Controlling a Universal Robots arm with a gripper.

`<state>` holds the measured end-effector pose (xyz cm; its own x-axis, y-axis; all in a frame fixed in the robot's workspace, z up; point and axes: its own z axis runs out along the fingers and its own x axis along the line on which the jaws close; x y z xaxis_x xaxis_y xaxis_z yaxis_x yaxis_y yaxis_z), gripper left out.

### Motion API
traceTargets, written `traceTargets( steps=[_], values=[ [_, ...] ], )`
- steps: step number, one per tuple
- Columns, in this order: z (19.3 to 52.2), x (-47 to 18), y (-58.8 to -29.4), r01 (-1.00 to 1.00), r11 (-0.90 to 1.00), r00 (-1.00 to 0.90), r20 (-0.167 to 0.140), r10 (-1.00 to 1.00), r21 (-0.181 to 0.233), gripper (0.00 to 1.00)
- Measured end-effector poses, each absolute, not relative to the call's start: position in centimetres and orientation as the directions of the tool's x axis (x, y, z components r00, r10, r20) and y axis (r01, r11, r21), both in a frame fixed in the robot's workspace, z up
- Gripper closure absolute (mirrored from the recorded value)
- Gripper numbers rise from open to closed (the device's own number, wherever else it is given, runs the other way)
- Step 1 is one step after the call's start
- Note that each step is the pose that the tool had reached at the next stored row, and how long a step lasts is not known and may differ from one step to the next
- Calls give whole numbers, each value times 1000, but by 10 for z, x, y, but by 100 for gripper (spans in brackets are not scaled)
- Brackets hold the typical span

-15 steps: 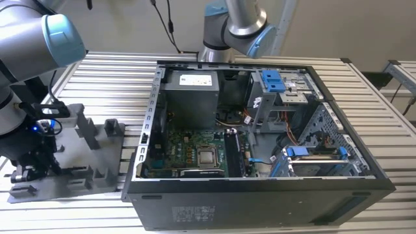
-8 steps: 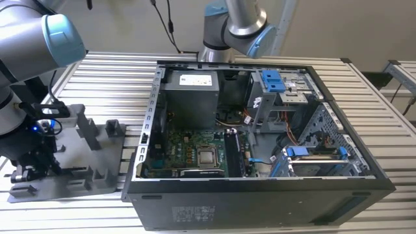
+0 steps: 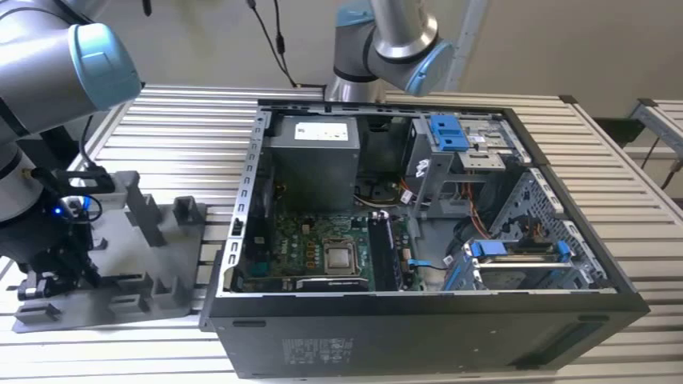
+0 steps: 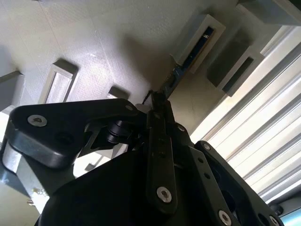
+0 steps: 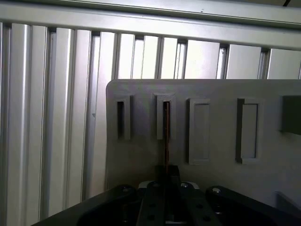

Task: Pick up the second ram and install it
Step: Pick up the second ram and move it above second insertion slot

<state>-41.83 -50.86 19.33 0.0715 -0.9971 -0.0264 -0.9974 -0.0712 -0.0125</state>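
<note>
The second ram [image 5: 166, 141] is a thin dark green stick seen edge-on, its far end standing in a narrow slot of the grey plastic fixture [image 5: 141, 155]. My gripper [image 5: 167, 170] is shut on its near end. In the second wrist view the second ram [image 4: 181, 68] runs from the black fingertips [image 4: 162, 122] of my gripper [image 4: 157, 101] into a raised slot post. In the exterior view my gripper [image 3: 51, 276] hangs low over the grey fixture [image 3: 149, 264] at that view's left. There the stick is partly hidden by the gripper.
An open black computer case [image 3: 427, 336] lies to the exterior view's right of the fixture, with a green motherboard [image 3: 315, 240] and long black slots [image 3: 386, 248] inside. Another arm [image 3: 385, 40] stands behind the case. Everything rests on a ribbed metal table [image 3: 181, 120].
</note>
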Motion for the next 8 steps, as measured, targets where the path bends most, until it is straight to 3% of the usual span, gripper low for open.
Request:
traceTargets(
  steps=[8],
  values=[
    [202,-418,-509,-997,-71,71,-27,-997,-13,86]
  ],
)
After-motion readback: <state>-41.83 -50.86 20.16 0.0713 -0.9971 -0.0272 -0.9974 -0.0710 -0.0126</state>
